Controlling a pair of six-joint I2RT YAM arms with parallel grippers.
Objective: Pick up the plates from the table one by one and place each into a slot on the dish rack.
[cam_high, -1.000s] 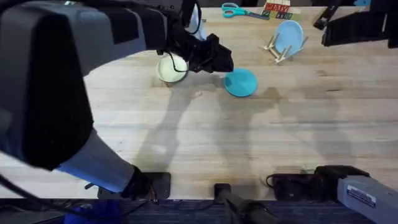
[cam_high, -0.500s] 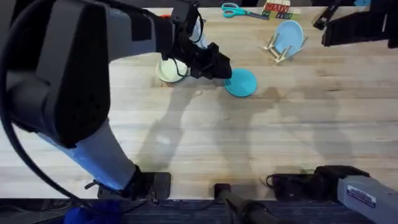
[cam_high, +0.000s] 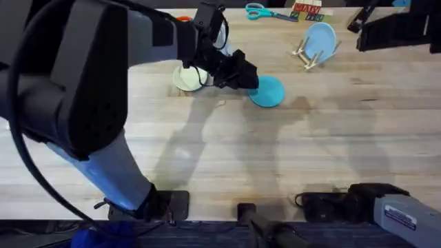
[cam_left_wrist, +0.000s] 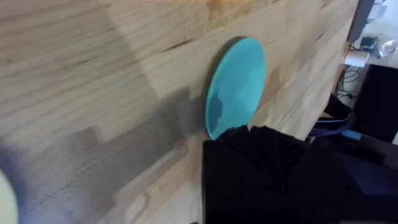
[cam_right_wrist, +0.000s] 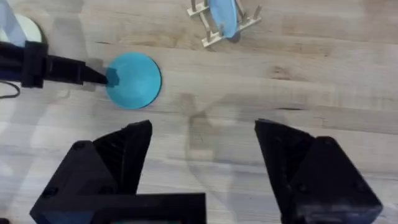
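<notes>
Overhead, the left claw meets the rim of the smooth teal plate on the pale planked bench, partly hiding the cream plate; its grip cannot be told. A light-blue plate stands in the dowelled dish rack. The right wrist view shows the right claw spread open, gripping nothing.
</notes>
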